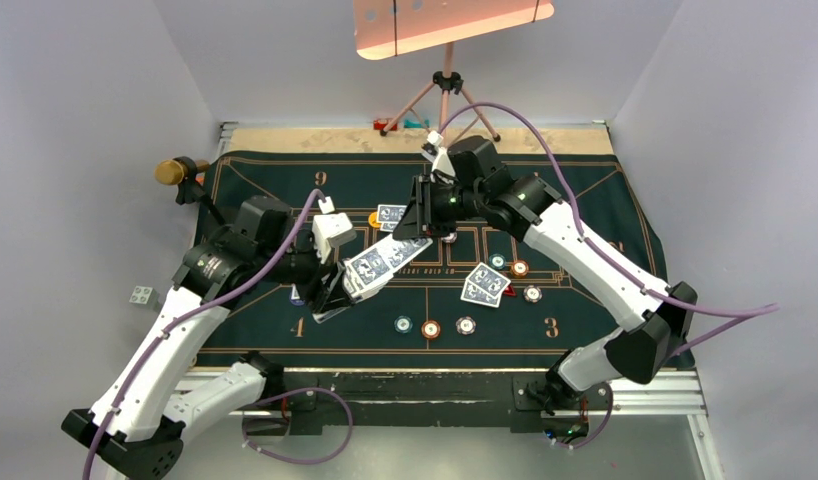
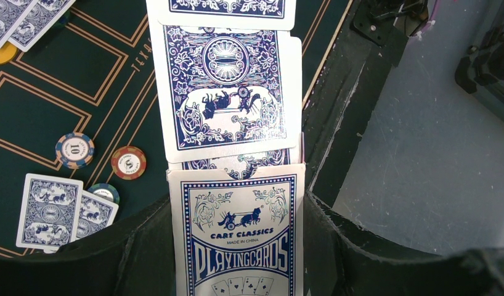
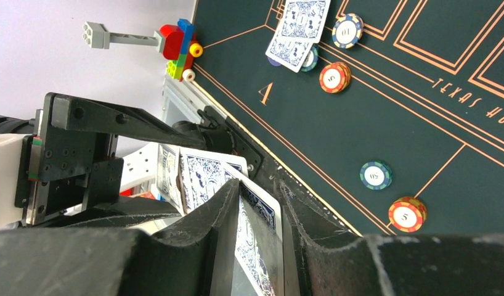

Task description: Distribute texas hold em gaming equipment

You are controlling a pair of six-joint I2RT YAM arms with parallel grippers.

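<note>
Fingers of our left gripper (image 2: 237,206) are clamped tight on a blue-and-white card box (image 2: 237,253), with cards (image 2: 228,92) sliding out of its mouth above the left part of the felt mat (image 1: 575,310). Our right gripper (image 3: 259,188), above the mat's middle, has its jaws set narrowly around one card (image 3: 256,240); we cannot tell whether they pinch it. Chips (image 1: 430,328) and a card pair (image 1: 485,285) lie on the mat's near half.
</note>
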